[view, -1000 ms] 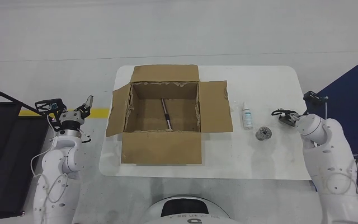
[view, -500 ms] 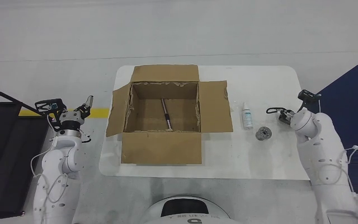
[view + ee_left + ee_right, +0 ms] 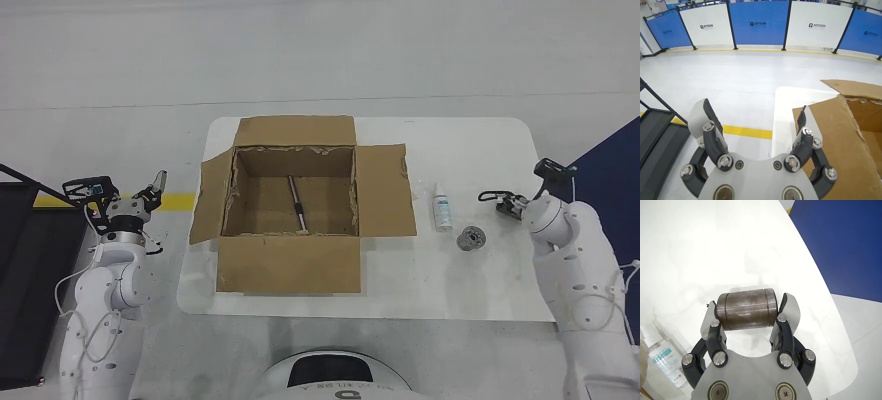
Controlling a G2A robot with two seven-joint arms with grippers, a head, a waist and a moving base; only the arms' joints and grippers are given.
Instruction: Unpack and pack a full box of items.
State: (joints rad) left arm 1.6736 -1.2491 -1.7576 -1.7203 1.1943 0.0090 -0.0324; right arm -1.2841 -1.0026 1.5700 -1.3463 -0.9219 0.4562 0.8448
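An open cardboard box (image 3: 290, 262) stands mid-table with its flaps spread, and a thin rod-like tool (image 3: 297, 205) lies on its floor. My right gripper (image 3: 497, 198) is over the table's right end, to the right of a small clear bottle (image 3: 441, 208). In the right wrist view that gripper (image 3: 748, 299) is shut on a dull metal cylinder (image 3: 746, 311), held crosswise just above the tabletop. A second round metal part (image 3: 471, 238) rests on the table near the bottle. My left gripper (image 3: 128, 195) hangs open and empty (image 3: 755, 106) over the floor, left of the box's flap (image 3: 834, 132).
The white table (image 3: 470, 290) has bare surface right of and in front of the box. The bottle (image 3: 664, 353) lies close beside the right gripper. A black rack (image 3: 25, 250) stands left of the left arm, and a blue panel (image 3: 610, 160) is past the table's right edge.
The right gripper shifted slightly left and down, and closed on the cylinder. The left arm and everything on the table stayed put.
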